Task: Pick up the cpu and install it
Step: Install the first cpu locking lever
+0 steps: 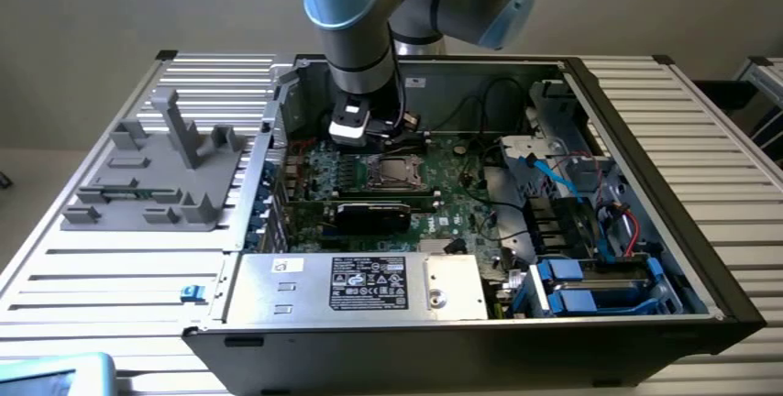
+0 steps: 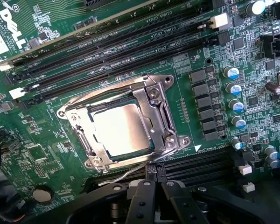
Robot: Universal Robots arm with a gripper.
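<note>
The cpu, a flat square chip with a dull silver top, lies inside the metal socket frame on the green motherboard. My gripper hovers just beside the socket's edge, its two black fingers pressed together with nothing between them. In the exterior view the gripper hangs inside the open computer case, slightly behind the socket and toward the exterior view's left.
Long black memory slots run along one side of the socket, more slots on the other. A silver power supply with a label sits at the case front, blue drive bays on the exterior view's right, a grey fixture on its left.
</note>
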